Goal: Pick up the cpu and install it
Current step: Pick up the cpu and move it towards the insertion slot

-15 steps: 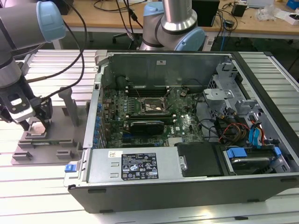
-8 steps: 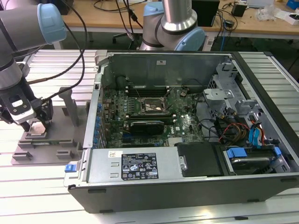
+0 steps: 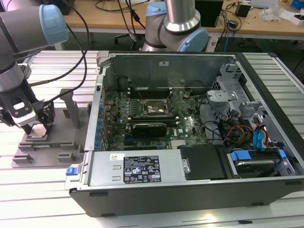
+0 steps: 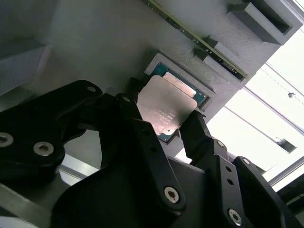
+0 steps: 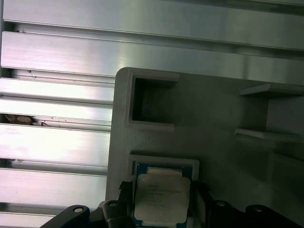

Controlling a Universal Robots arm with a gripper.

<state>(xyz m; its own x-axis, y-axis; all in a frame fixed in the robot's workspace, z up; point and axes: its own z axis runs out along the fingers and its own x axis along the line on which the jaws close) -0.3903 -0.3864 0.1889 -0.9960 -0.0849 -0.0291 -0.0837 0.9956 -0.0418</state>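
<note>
The black 2-fingered gripper [image 3: 38,128] is down low over the large grey plastic tray with upright posts [image 3: 61,148]. That puts it at the exterior view's left, well apart from the open black computer case [image 3: 190,190]. In both wrist views the small flat square cpu with a pale silvery metal top [image 4: 164,108] [image 5: 161,197] lies right between the fingers [image 4: 127,102], seated in the tray's shallow square recess. The jaws are narrowed to a little over the chip's width, 1 finger beside each of 2 opposite edges, not yet clamped on it. The tray rests on a ribbed aluminium table [image 5: 57,57].
</note>
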